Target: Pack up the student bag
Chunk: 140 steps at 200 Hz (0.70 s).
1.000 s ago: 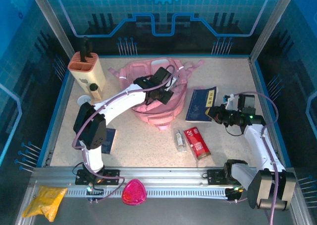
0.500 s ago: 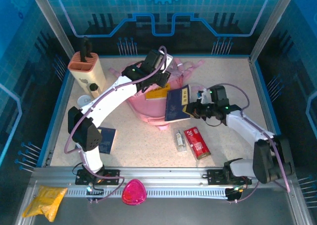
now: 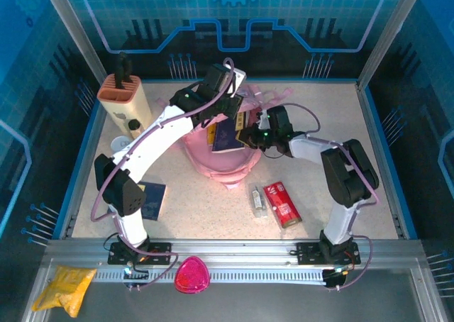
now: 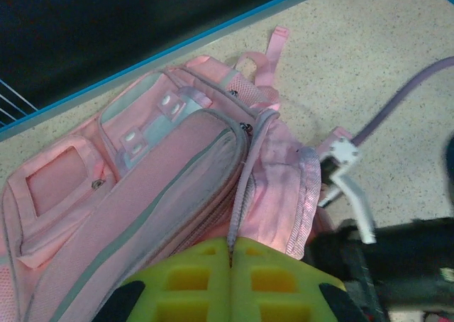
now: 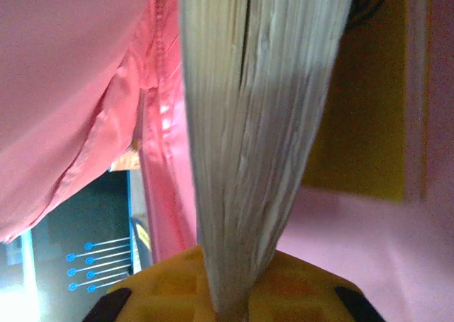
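The left tool point(image 4: 232, 254) is closed tight, its yellow-green fingers point(image 4: 188, 276) pinching the grey-trimmed rim of the bag point(image 3: 221, 167); the bag sits right under and ahead of that tool, on the back half of the tabletop point(image 3: 319, 109), with its straps trailing out beyond the tool; the right tool point(image 3: 246, 134) reaches in from the other side, just beside the left one, and is closed on a dark blue book point(image 3: 225, 135); its wrist view has the pale page edges wedged between its yellow fingers point(image 5: 298, 286), with pink fabric to either side, so the book looks partly inside the bag's mouth; nearer the arm bases than the right tool, and well apart from it, a red packet point(image 3: 282, 203) and a small clear bottle point(image 3: 257, 200) lie side by side; off to the left of the left tool stands a cream holder point(image 3: 122, 98) with an orange top; a dark booklet point(image 3: 153, 200) lies low by the left arm
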Each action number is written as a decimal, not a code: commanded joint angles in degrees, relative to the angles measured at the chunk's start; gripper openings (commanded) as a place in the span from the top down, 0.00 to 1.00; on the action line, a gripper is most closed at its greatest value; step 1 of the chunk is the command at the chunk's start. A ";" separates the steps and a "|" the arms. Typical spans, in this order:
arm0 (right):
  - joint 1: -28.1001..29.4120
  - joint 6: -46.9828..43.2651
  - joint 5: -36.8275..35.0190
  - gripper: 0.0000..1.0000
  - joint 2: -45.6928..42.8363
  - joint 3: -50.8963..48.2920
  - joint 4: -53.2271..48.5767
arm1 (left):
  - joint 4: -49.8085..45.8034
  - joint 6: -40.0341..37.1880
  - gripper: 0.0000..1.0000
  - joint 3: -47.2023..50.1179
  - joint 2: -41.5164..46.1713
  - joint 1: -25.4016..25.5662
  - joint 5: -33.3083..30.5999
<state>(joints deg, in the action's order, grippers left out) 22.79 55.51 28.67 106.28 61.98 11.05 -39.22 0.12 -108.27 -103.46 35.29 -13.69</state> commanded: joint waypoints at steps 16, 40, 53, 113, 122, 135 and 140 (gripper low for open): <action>-0.40 -6.10 -3.80 0.58 3.89 5.22 -2.58 | 4.18 1.73 1.00 -3.97 1.33 -0.08 0.06; 0.00 -8.97 -8.48 0.46 -0.04 2.68 -6.98 | 4.13 1.64 1.00 -3.48 1.63 -0.05 0.33; 0.70 -10.40 -11.62 0.43 -3.38 0.46 -9.49 | 4.47 1.63 1.00 -2.97 1.69 -0.11 0.43; 6.82 -16.07 -13.48 0.48 -7.15 -2.77 -16.14 | 4.92 2.12 1.00 -2.50 1.45 -0.02 1.40; 7.64 -15.72 -13.51 0.54 -5.95 -2.39 -15.47 | 4.86 2.14 1.00 -2.48 1.35 -0.02 1.19; 8.27 -15.56 -14.07 0.63 -4.29 -1.41 -15.00 | 4.69 2.23 1.00 -2.41 1.25 0.01 0.97; 8.33 -15.73 -14.36 0.66 -3.73 -1.17 -14.38 | 4.53 2.27 1.00 -2.25 1.34 0.02 0.88</action>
<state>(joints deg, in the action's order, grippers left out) 29.80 40.93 15.42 99.33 59.31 -1.41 -39.62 1.43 -108.38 -103.55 35.35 -12.64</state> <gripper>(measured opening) 0.397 0.054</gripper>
